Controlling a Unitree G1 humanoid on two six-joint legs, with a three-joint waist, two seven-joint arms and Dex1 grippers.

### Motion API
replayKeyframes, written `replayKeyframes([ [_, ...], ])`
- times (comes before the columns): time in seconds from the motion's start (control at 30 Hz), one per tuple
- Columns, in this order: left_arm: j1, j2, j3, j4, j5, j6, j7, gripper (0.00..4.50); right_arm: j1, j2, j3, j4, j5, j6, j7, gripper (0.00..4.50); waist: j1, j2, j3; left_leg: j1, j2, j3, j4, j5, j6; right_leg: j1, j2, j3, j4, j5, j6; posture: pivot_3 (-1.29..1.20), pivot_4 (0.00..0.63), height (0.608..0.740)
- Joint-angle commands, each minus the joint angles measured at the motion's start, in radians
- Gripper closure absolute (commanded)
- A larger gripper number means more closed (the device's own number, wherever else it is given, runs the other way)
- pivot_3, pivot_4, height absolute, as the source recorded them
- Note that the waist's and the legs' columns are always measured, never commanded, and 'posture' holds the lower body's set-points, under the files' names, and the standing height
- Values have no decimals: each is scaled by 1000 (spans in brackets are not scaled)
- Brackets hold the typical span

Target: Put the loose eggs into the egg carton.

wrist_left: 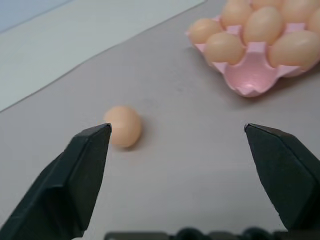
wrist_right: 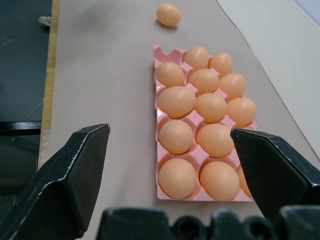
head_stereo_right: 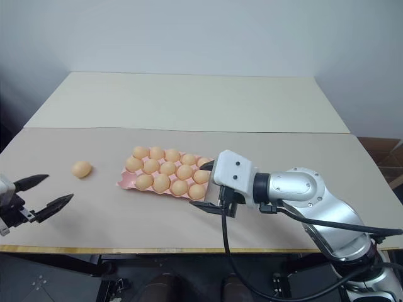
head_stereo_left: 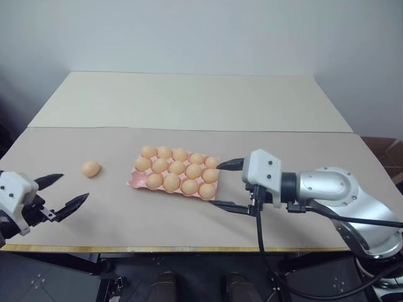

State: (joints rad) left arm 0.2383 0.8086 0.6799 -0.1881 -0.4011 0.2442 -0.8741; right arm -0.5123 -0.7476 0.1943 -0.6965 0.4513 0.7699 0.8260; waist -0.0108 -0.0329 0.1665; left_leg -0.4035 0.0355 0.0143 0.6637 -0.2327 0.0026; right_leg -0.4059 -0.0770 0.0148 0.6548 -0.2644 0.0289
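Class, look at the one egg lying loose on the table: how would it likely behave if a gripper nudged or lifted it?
The loose egg is rounded and unsupported, so it would probably roll. Its smooth surface may slip between hard fingers.

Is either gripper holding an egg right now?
No. The left gripper and right gripper are both open and empty; the loose egg lies on the table.

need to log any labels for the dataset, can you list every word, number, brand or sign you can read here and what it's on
None: no readable text shows in these views.
The pink egg carton bears no print or stamp that shows.
The eggs in it and the loose egg on the table are plain, unmarked.
The left gripper and the right gripper carry no label or logo that can be made out.
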Motion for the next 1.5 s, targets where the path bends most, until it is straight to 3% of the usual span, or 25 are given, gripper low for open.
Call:
replayKeyframes([
  [0.03,32,-11,45,-67,17,48,75,43,-29,-1,-1,6,-1,-44,30,0,-1,0,0,0,0,0,0,0,0,0,0,0,0,0,0,0,150,740],
  [0.33,-15,-25,20,-70,23,151,204,43,-48,4,10,21,-15,-53,42,0,0,0,0,1,0,-1,0,0,0,0,0,0,1,0,0,0,150,740],
  [0.67,-412,-35,-187,247,79,163,306,43,-38,7,1,2,-22,-32,13,0,0,0,0,0,-2,-1,0,0,0,0,0,-1,1,0,0,0,150,740],
  [0.87,-560,-47,-290,389,101,199,314,43,-17,-8,-10,-26,-21,-7,-17,0,-2,0,0,-1,-2,-1,0,0,0,-1,0,-1,1,0,0,0,150,740],
  [1.23,-615,-54,-354,508,134,232,346,43,12,-21,-23,-66,-12,29,-59,0,-2,0,0,-1,-2,-1,0,0,0,-1,0,-1,1,0,0,0,150,740],
  [1.33,-607,-51,-354,507,131,252,351,664,10,-21,-17,-61,-19,28,-62,0,-2,0,0,-1,-2,-2,0,0,0,-1,0,-1,1,0,0,0,150,740],
  [1.5,-586,-50,-352,506,137,252,354,2152,5,-17,-6,-52,-25,23,-66,0,-2,0,0,-1,-2,-2,0,0,0,-1,0,-1,1,0,0,0,150,740],
])
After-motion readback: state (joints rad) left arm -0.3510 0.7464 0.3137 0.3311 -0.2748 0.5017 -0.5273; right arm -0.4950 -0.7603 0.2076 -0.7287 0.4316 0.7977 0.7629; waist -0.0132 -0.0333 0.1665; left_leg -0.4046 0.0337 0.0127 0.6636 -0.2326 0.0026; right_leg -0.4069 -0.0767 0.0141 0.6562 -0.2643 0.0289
